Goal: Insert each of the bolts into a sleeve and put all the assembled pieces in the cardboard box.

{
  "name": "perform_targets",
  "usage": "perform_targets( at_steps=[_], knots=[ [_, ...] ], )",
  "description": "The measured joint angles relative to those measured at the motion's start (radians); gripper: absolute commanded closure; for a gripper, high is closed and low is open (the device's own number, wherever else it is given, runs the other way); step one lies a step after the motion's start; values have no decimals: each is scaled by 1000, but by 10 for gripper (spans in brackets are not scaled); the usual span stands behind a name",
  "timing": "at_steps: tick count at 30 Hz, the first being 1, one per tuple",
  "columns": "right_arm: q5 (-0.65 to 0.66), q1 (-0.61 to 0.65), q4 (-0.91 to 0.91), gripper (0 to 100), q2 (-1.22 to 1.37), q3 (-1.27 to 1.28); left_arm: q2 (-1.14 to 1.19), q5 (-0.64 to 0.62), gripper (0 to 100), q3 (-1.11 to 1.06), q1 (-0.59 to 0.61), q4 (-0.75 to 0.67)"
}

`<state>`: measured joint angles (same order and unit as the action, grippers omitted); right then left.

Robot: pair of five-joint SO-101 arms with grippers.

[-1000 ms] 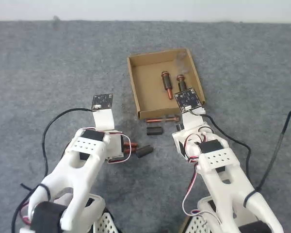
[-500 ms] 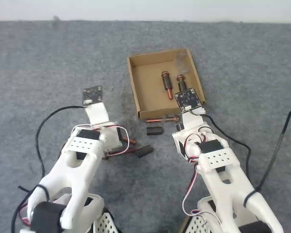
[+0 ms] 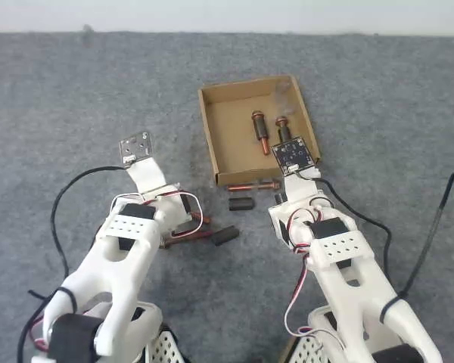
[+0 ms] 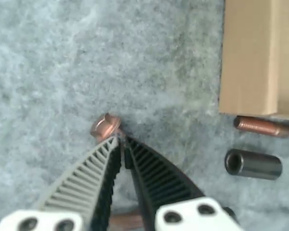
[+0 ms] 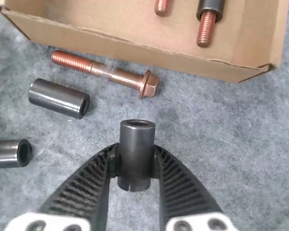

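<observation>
A: How are the left fingers seen?

B: The fingers of the left gripper are pressed almost together; a bolt is lying under their tips, and its head is pushed out past them over the carpet.

A: And the right?

B: A sleeve is clamped between the fingers of the right gripper; its open end is turned away from the wrist, and it is held just short of the box.

A: What else is left loose?

B: A second bolt is laid along the box's near wall, just beside it; a second sleeve is set near that bolt; a third sleeve is found closer to the left arm (all three lie on their sides).

A: And in the box?

B: Two assembled pieces are laid side by side on its floor, toward the right wall; one is partly covered by the right arm's camera.
</observation>
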<state>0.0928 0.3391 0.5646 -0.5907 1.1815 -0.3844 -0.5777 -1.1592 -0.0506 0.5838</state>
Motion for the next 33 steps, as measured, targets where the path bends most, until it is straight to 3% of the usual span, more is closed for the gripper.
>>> perform_targets(
  at_steps=[6, 14, 20, 33],
  knots=[
    [0, 0, 0, 991, 0, 0, 0, -152, 988, 28, -20, 34],
    [0, 0, 0, 991, 0, 0, 0, -233, 965, 75, -21, 121],
    [0, 0, 0, 991, 0, 0, 0, -241, 802, 75, -21, 123],
    [0, 0, 0, 991, 0, 0, 11, -249, 802, 77, -21, 123]
  ],
)
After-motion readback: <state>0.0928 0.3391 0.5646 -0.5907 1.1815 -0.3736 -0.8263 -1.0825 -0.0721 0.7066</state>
